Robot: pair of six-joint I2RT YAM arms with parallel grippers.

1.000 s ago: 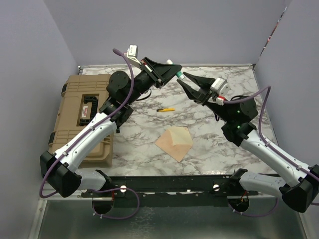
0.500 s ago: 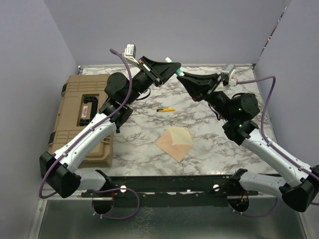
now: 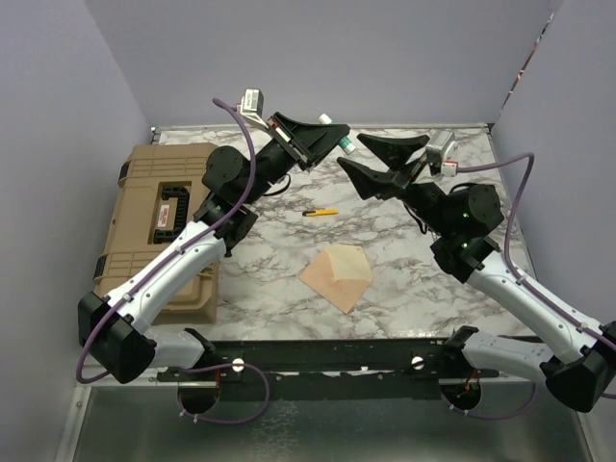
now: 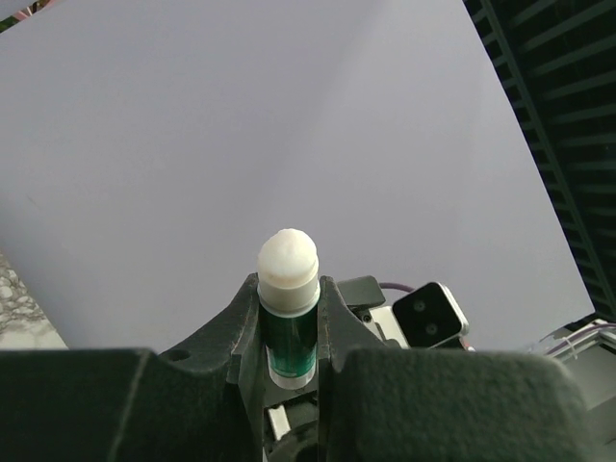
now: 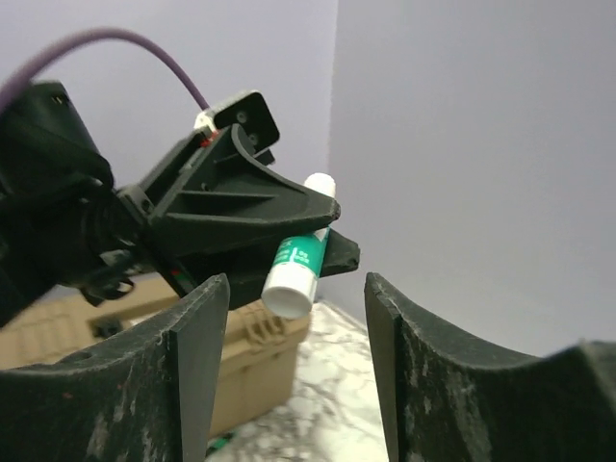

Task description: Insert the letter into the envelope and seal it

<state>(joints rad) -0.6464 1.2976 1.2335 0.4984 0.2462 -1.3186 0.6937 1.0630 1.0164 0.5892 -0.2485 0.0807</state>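
Note:
My left gripper [image 3: 332, 141] is raised over the back of the table and shut on a green glue stick [image 3: 344, 144] with white ends. In the left wrist view the stick [image 4: 289, 327] stands between the fingers, its domed white tip up. My right gripper [image 3: 354, 152] is open and empty, its jaws spread just to the right of the stick. In the right wrist view the stick [image 5: 298, 260] sits ahead of the open fingers [image 5: 197, 375], apart from them. The tan envelope [image 3: 338, 274] lies on the marble table with its flap open. The letter does not show apart from it.
A tan hard case [image 3: 168, 226] lies along the table's left side, also in the right wrist view [image 5: 260, 356]. A small yellow tool [image 3: 320, 212] lies on the marble [image 3: 404, 279] behind the envelope. Grey walls close in the back and sides.
My right gripper was closed at the end of the glue stick; it has opened wide and rolled, staying close beside the stick. My left gripper still holds the stick, barely moved.

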